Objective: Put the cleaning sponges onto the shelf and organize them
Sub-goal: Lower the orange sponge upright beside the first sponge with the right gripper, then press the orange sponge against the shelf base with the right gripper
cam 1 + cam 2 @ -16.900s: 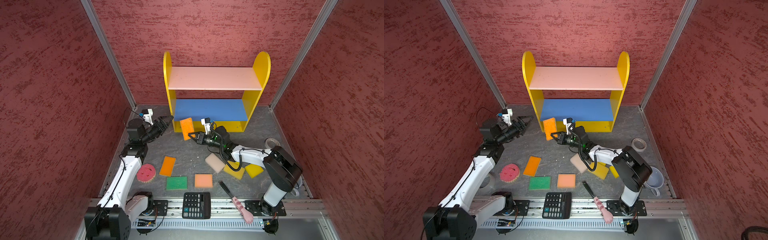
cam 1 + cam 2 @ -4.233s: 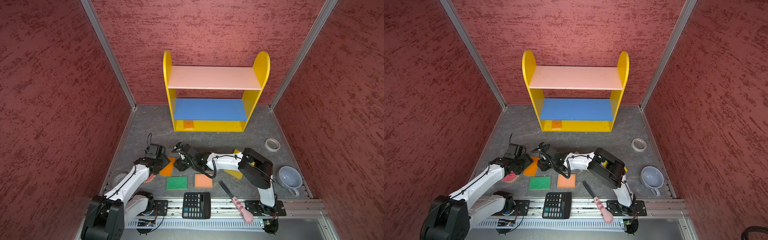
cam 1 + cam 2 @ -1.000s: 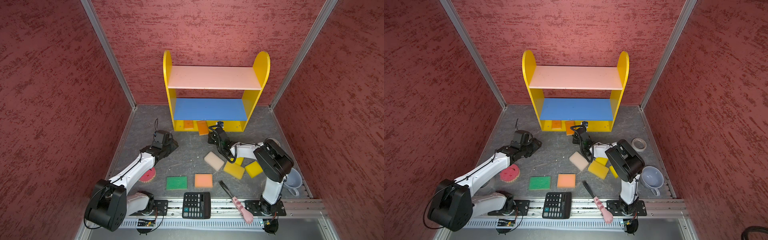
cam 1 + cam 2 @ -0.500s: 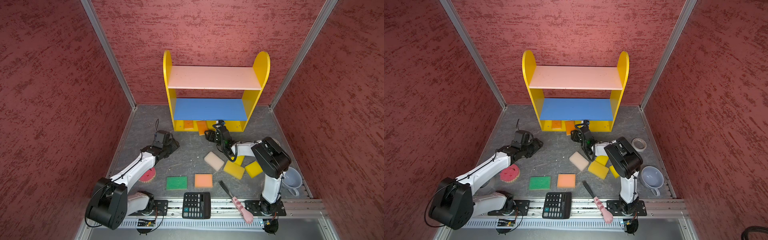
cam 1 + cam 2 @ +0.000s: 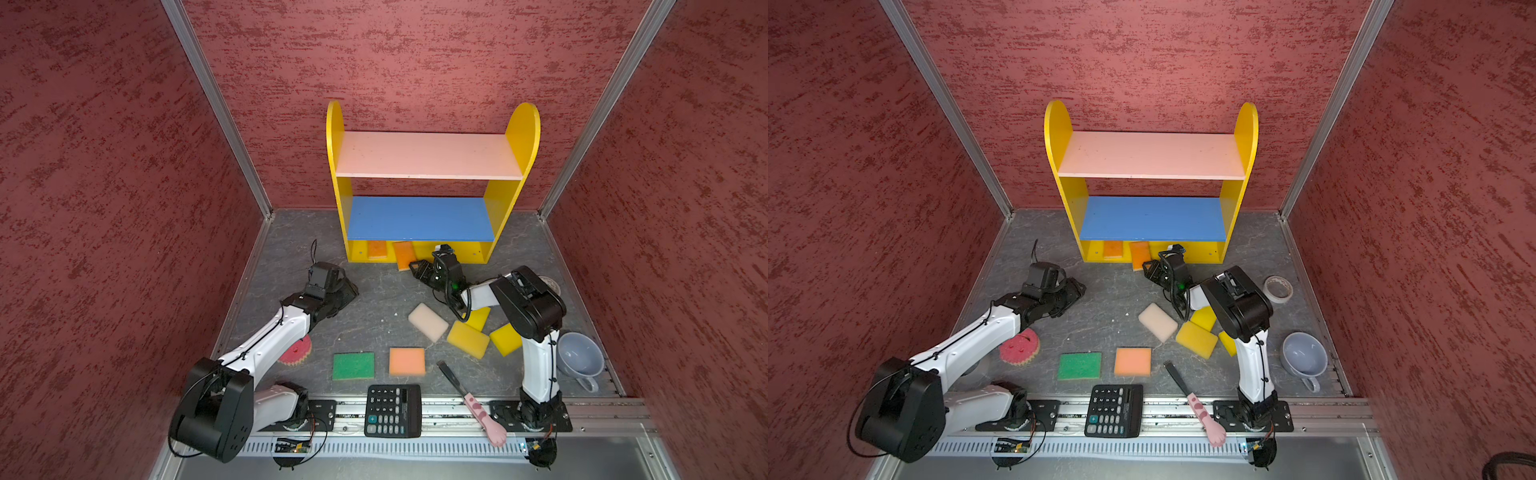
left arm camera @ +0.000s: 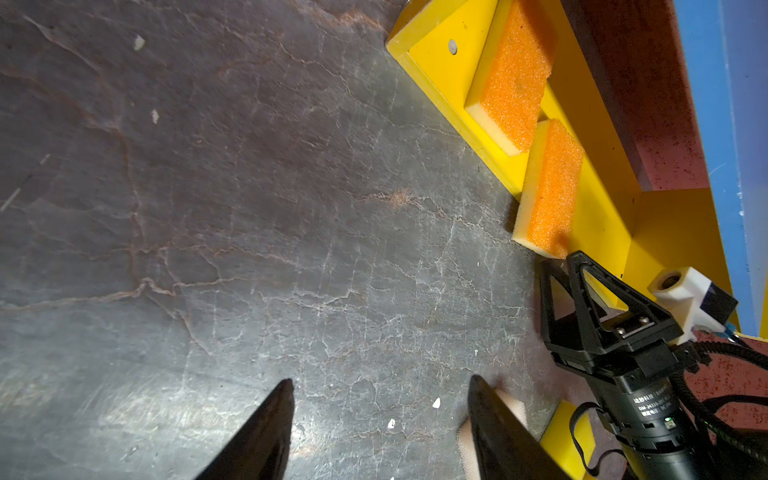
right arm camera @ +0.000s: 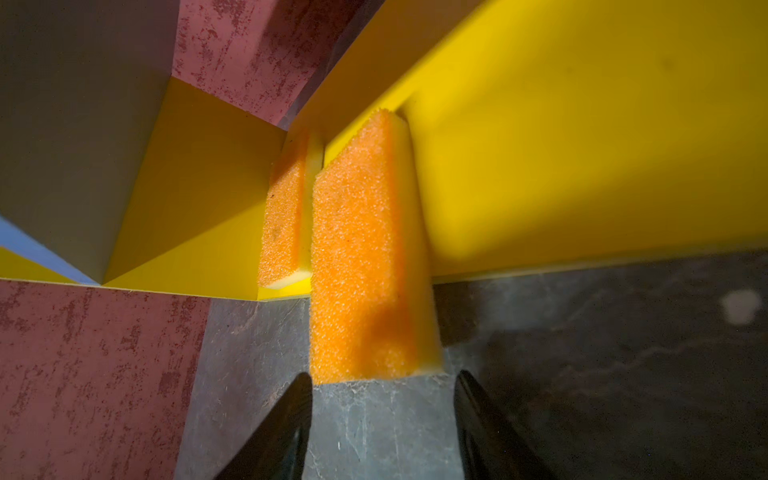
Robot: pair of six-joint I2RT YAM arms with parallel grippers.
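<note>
in both top views, centre frame, the overhanging sponge (image 5: 404, 254) lies half on the lowest tier of the shelf (image 5: 515, 124) and half out over the floor; my right gripper (image 5: 417, 268) sits just in front of it, the left gripper (image 5: 351, 291) well apart at centre-left

left wrist: left jaws spread wide, holding nothing

right wrist: right jaws parted about the sponge's width, tips just at its near end, gripping nothing. i reckon a crooked push could skew it into the seated sponge (image 7: 286, 208) or drag it off the edge. it's orange scourer over yellow foam
</note>
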